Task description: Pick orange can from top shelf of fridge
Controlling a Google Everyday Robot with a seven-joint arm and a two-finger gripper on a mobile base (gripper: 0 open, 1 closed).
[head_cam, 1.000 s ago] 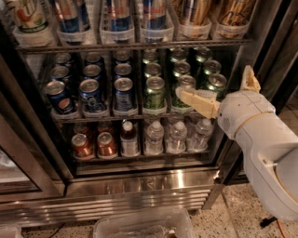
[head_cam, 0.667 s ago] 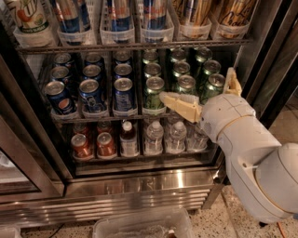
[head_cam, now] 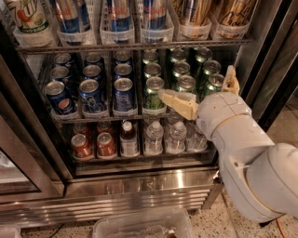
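The fridge [head_cam: 139, 188] stands in front of me, its shelves of cans in plain view. Its top shelf [head_cam: 135, 47] is a wire rack with clear trays of tall slim cans. The orange cans [head_cam: 192, 11], copper with gold-brown stripes, stand in the two right-hand trays; their lids are cut off by the top edge. My gripper [head_cam: 195, 82] is open and empty. It hovers lower down, in front of the green cans [head_cam: 153, 90] on the middle rack, below and slightly left of the orange cans.
Blue cans [head_cam: 91, 91] fill the middle rack's left side. Short reddish cans [head_cam: 106, 144] and water bottles [head_cam: 153, 137] stand on the bottom rack. The dark frame [head_cam: 272, 60] is close on the right, a glass door [head_cam: 18, 153] on the left, a clear bin [head_cam: 142, 225] on the floor.
My arm has moved left and closer to the shelves, so the gripper now covers more of the green cans. The cans have not moved.
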